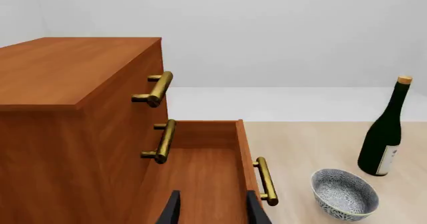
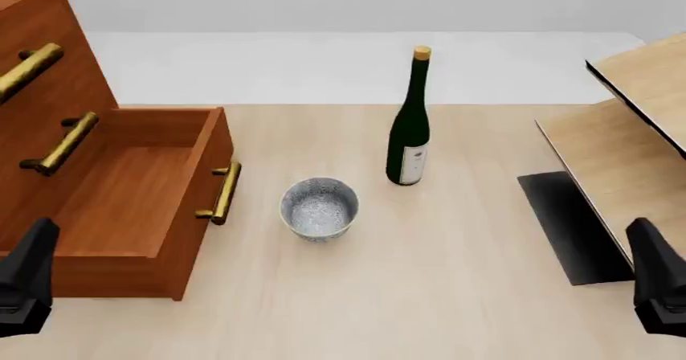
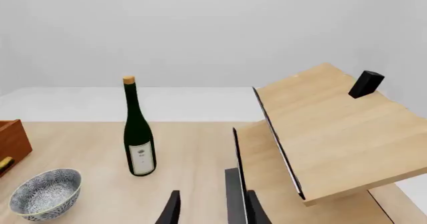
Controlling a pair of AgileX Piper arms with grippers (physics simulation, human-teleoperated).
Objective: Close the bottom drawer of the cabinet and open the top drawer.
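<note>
bottom drawer (image 2: pixel 140 207) stands pulled out just ahead of the parted, empty left pincer (image 1: pixel 212 209).

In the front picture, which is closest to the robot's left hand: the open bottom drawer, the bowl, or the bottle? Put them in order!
1. The bottom drawer, right beside the left hand at the table's left.
2. The bowl, farther right, near the table's middle.
3. The bottle, farthest, standing behind and right of the bowl.
</note>
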